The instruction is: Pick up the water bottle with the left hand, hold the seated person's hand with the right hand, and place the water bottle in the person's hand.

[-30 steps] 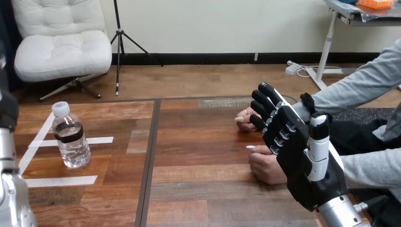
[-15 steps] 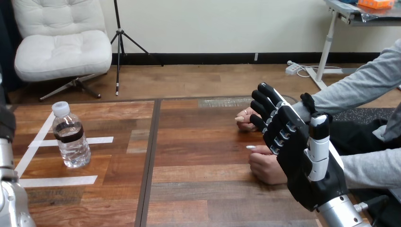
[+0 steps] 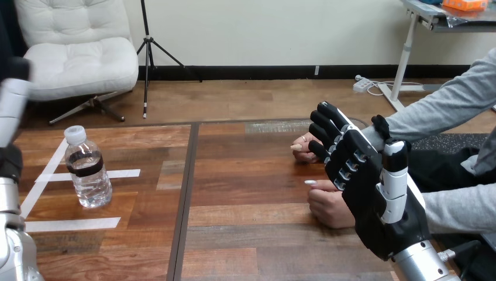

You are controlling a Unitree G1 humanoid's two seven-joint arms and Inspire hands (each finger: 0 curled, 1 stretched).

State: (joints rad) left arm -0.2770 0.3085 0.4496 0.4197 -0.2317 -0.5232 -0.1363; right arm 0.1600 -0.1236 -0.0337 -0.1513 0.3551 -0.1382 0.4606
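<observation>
Bottle untouched on counter, right hand fingers straight beside person's hand, nothing gripped yet.

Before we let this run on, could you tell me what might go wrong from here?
1. The water bottle stands upright and free near the left arm; a sideways reach might topple it.
2. The right hand, open, partly hides the person's hands; closing blind could pinch them.
3. Those hands look curled, so no open palm awaits the bottle.
</observation>
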